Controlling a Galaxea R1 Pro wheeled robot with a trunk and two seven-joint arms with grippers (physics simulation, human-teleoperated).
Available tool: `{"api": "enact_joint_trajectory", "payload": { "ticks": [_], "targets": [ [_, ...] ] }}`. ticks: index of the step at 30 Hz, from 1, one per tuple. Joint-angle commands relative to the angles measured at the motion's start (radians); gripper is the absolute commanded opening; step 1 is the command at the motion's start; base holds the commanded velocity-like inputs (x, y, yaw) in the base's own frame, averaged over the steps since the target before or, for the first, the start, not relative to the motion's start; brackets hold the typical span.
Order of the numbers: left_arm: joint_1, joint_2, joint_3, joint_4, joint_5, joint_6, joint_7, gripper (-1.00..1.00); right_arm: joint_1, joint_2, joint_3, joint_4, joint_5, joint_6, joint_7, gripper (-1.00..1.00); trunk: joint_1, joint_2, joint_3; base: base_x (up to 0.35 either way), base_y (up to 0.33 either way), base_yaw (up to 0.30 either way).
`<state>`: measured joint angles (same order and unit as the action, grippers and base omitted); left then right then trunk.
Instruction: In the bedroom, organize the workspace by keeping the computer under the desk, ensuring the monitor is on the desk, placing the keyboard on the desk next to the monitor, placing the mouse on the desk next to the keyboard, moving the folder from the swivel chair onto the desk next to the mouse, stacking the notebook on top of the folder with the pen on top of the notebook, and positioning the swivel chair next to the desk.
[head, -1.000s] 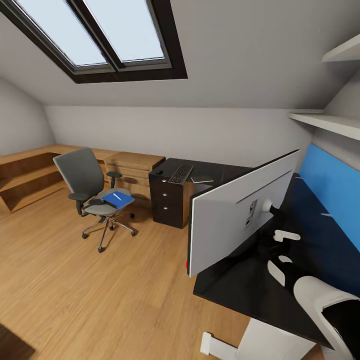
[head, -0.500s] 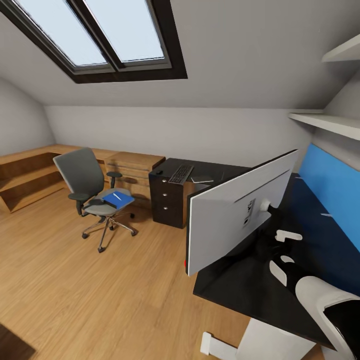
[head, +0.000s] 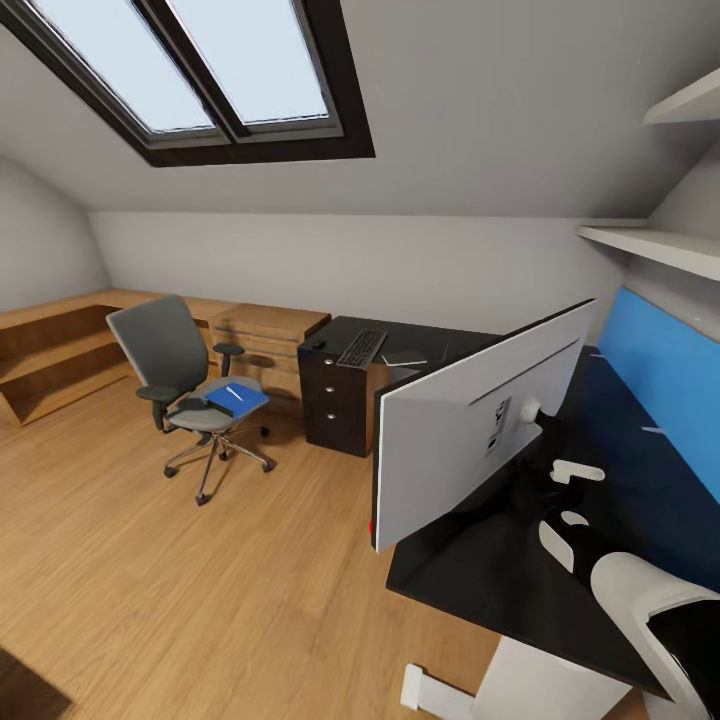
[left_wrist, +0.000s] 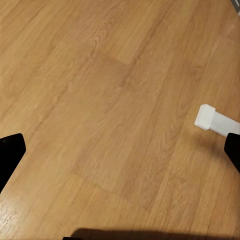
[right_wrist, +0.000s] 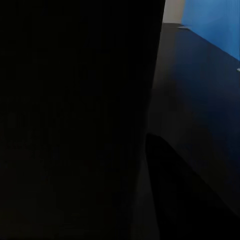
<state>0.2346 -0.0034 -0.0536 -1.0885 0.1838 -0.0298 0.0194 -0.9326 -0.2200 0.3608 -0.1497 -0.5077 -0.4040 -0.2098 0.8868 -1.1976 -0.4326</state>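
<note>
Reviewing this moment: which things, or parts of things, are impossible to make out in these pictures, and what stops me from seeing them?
- Monitor screen side: head view shows its pale back.
- Right pincer: head view, hidden behind the monitor; right wrist view too dark to show its state.
- Left pincer: left wrist view, all but the dark fingertips cut off by the picture's edges.
- Mouse: head view, a small dark speck beside the keyboard.
- Desk underside: head view, covered by its black top.

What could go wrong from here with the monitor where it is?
1. The monitor stands tilted at the desk front edge, its lower corner past the rim; a nudge might tip it to the floor.
2. The right arm sits close behind the screen, its claw hidden, so contact is hard to judge.
3. The folder still lies on the swivel chair; rolling it could slide the folder off.
</note>
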Motion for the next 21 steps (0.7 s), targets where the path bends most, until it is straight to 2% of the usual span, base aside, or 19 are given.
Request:
{"api": "enact_joint_trajectory", "payload": {
  "ticks": [1, 7, 21],
  "targets": [
    [0.000, 0.000, -0.002, -0.001, 0.009, -0.002, 0.002, 1.00, 0.000, -0.001, 0.030, 0.012, -0.025, -0.004, -0.008, -1.00, 0.000, 0.000, -0.001, 0.000, 0.000, 0.000],
    [0.000, 0.000, -0.002, -0.001, 0.009, -0.002, 0.002, 1.00, 0.000, -0.001, 0.032, 0.012, -0.024, -0.004, -0.007, -1.00, 0.000, 0.000, 0.001, 0.000, 0.000, -0.099],
    [0.000, 0.000, -0.002, -0.001, 0.009, -0.002, 0.002, 1.00, 0.000, 0.000, 0.032, 0.012, -0.020, -0.006, -0.005, -1.00, 0.000, 0.000, 0.010, 0.000, 0.000, -0.227]
  ]
}}
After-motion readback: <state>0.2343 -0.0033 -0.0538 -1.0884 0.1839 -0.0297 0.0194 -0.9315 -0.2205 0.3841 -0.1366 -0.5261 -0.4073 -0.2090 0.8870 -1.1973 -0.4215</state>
